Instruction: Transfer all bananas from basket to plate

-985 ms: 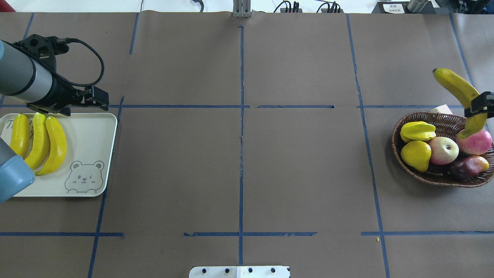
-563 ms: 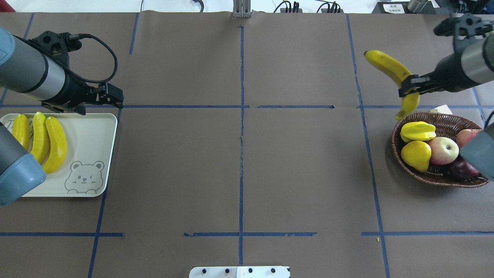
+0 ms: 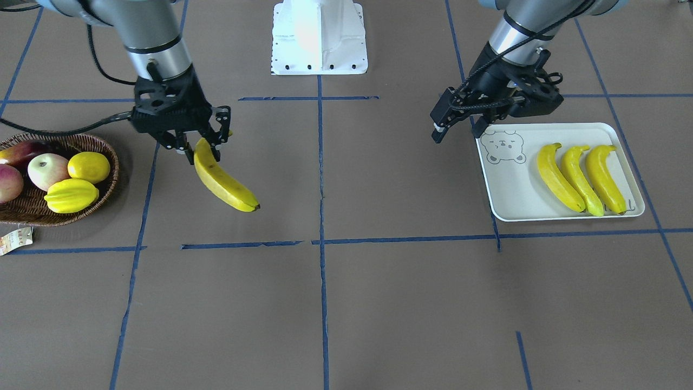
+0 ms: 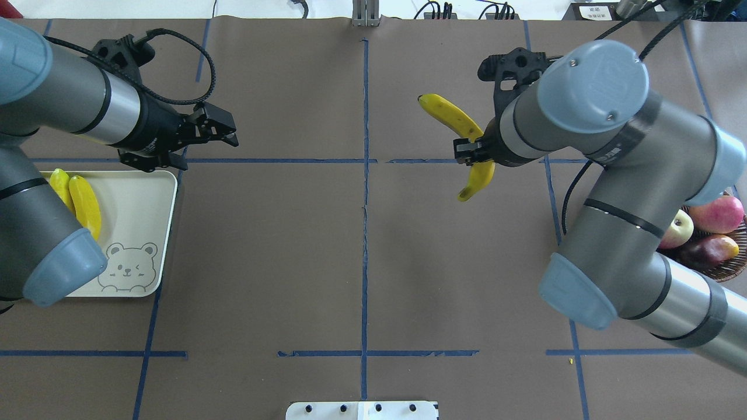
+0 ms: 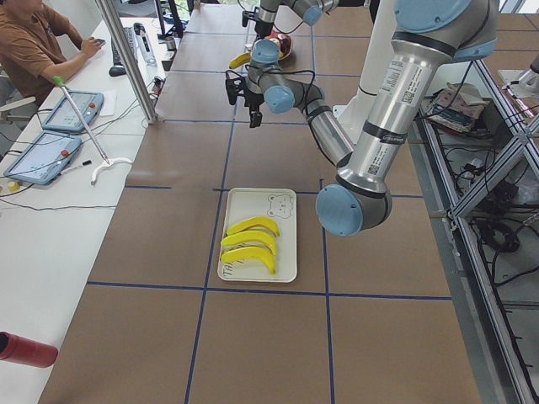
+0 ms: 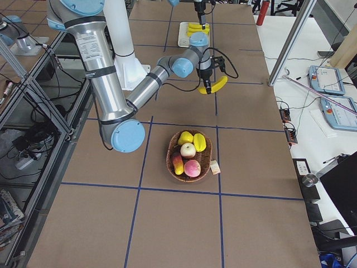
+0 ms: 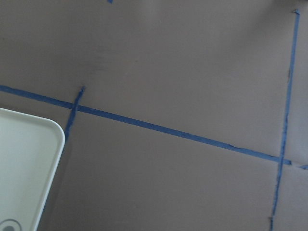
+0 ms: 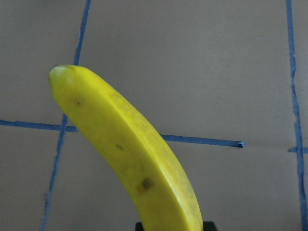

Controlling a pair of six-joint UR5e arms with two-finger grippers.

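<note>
Brown-papered worktop [image 3: 379, 298]: right tool [image 3: 201, 149] clamps a banana [image 3: 224, 184], well in from every edge, while left tool [image 4: 229, 133] hangs released by the left-edge plate [image 3: 509, 189].

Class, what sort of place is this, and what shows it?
Probably a robotics lab: a left arm and right arm work at a table gridded with blue tape, and an operator sits beside control tablets.

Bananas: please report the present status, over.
Right tool shut on fourth banana, held above the table. Left tool open, empty, beside plate. Three bananas on plate. No object lying between fourth banana and plate.
</note>
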